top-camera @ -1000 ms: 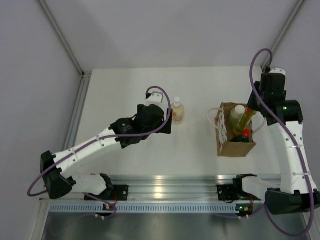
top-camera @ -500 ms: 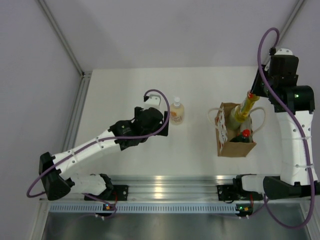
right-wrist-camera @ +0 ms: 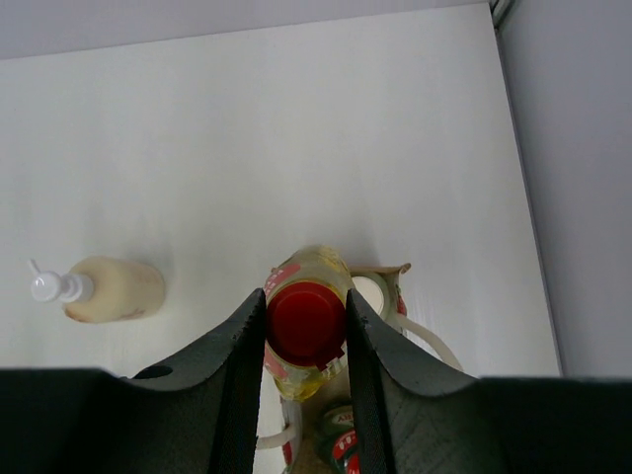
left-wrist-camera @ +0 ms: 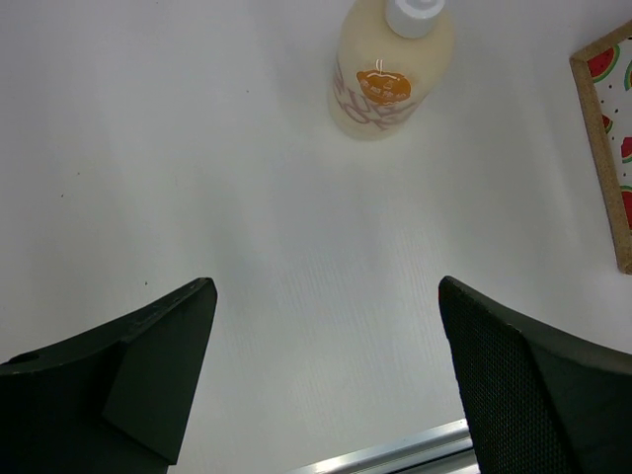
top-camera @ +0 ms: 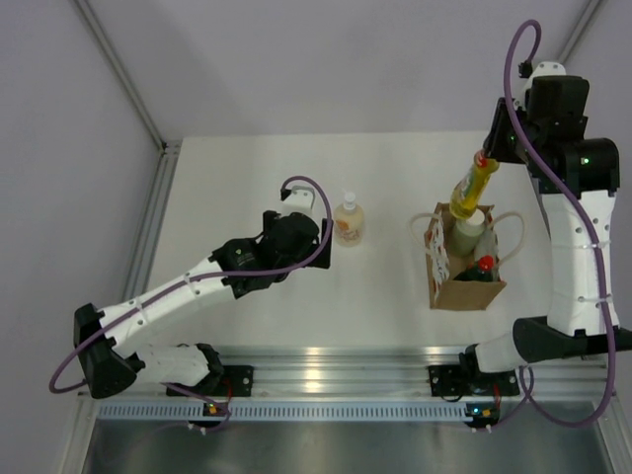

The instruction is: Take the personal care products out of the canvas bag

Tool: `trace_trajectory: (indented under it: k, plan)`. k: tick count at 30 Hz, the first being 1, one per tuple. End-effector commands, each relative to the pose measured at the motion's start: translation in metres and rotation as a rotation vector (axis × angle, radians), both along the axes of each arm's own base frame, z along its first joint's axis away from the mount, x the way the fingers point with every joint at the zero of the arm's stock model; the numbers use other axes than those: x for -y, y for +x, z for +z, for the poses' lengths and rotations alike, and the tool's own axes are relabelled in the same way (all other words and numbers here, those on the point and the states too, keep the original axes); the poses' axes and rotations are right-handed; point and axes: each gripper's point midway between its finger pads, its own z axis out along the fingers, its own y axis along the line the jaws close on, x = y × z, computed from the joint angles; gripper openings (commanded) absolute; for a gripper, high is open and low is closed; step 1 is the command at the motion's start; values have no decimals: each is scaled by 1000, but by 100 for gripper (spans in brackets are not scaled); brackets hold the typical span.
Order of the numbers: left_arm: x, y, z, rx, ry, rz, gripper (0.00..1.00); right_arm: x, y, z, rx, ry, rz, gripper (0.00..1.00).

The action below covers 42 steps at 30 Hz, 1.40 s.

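My right gripper [top-camera: 484, 163] is shut on the red cap of the slim yellow bottle [top-camera: 470, 188] and holds it lifted above the brown canvas bag [top-camera: 464, 267]. In the right wrist view the gripper [right-wrist-camera: 304, 321] pinches the red cap of the yellow bottle [right-wrist-camera: 308, 380]. The white-capped cream bottle [top-camera: 470, 230] and the dark green red-capped bottle [top-camera: 481, 268] stand in the bag. The cream pump bottle [top-camera: 348, 221] stands on the table, also in the left wrist view [left-wrist-camera: 391, 69]. My left gripper [top-camera: 321, 237] is open and empty, left of the pump bottle [left-wrist-camera: 326, 336].
The bag's patterned side [left-wrist-camera: 607, 148] shows at the right edge of the left wrist view. A metal rail [top-camera: 336, 370] runs along the table's near edge. Grey walls close in at the back and both sides.
My right gripper has risen with the yellow bottle, lifting it out of the bag. My left gripper has drawn back slightly from the pump bottle.
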Motion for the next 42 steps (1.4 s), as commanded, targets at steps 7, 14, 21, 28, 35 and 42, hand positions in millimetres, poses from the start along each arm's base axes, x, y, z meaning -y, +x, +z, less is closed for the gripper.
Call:
trace_trajectory:
  k: [7,14,21,28,35,42]
  plan:
    - [-9,-1,15,43,-35,24,98,-34,39,59,208,21,123,0]
    - [-12,-5,13,37,-47,24,98,-56,74,54,227,34,201,0]
    - [-14,-5,9,35,-45,34,98,-94,107,41,237,15,285,0]
    - [-15,-7,3,22,-40,39,98,-135,128,10,209,-33,331,0]
    - [-17,-10,0,15,-54,40,98,-174,148,-30,276,14,343,0]
    - [-24,-13,4,30,-65,46,98,-202,161,-80,213,-12,362,0]
